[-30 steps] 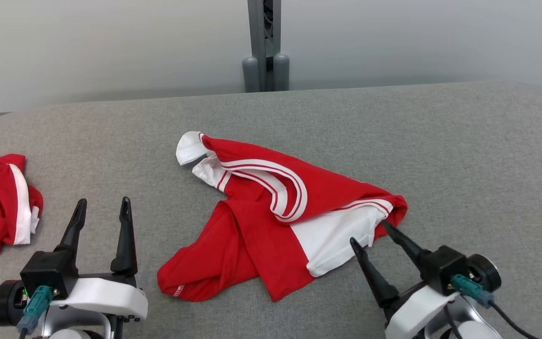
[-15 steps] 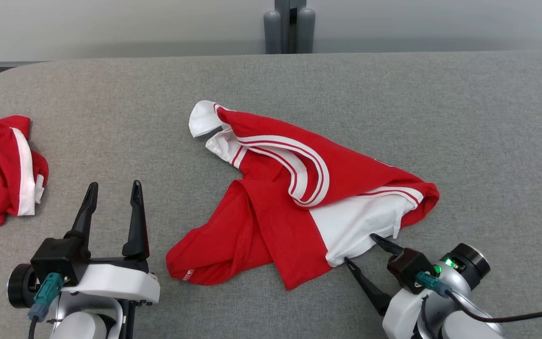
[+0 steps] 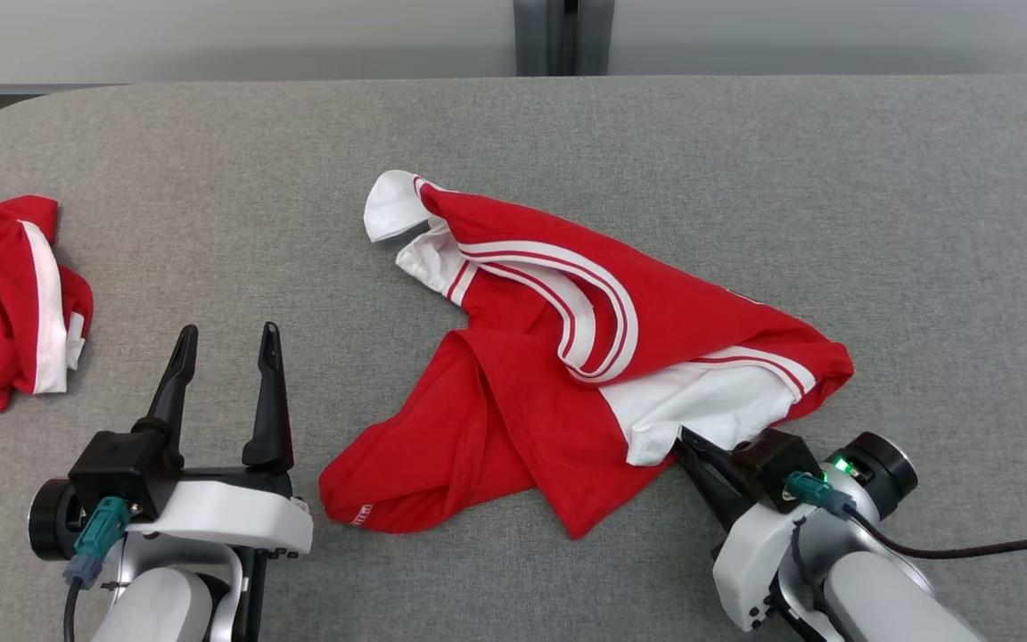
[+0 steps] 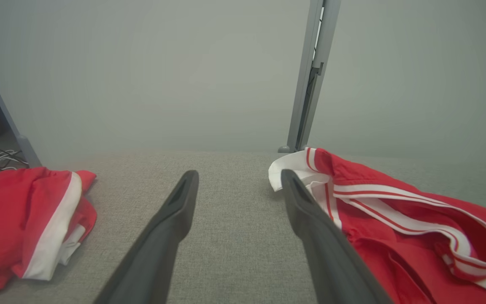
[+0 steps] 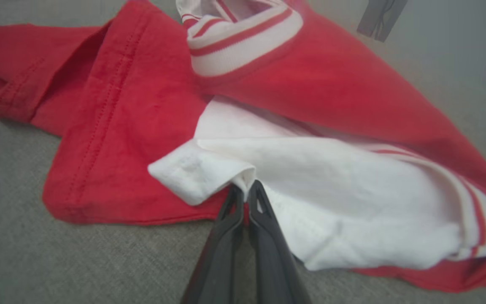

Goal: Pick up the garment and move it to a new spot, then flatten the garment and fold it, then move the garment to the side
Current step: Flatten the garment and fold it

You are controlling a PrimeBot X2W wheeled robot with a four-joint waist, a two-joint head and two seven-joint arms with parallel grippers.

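Two red pieces of clothing lie on the grey cloth-covered table (image 3: 879, 223).

Task item: the red-and-white garment (image 3: 558, 374) sits crumpled near the middle of the table, slightly right of centre. Its striped white collar band faces up in the middle of the heap. One white sleeve end points to the far left, a red flap trails toward the near left, and a white panel lies along the near right edge. It is neither flattened nor folded.

Right gripper (image 3: 685, 437): positioned at the near right with its fingers closed together. The right wrist view shows both fingertips pressed tight on a rolled fold at the near edge of the white panel, with cloth pinched between them. The bulk of the garment rests on the table.

Left gripper (image 3: 228, 332): positioned at the near left with its fingers spread wide and nothing between them. It stands just beside the garment's near-left flap, without contact.

Other items: a second red garment (image 3: 5, 294) with a white band is bunched at the table's left edge, well apart from the task item. A grey post (image 3: 561, 36) stands behind the far edge, at centre.
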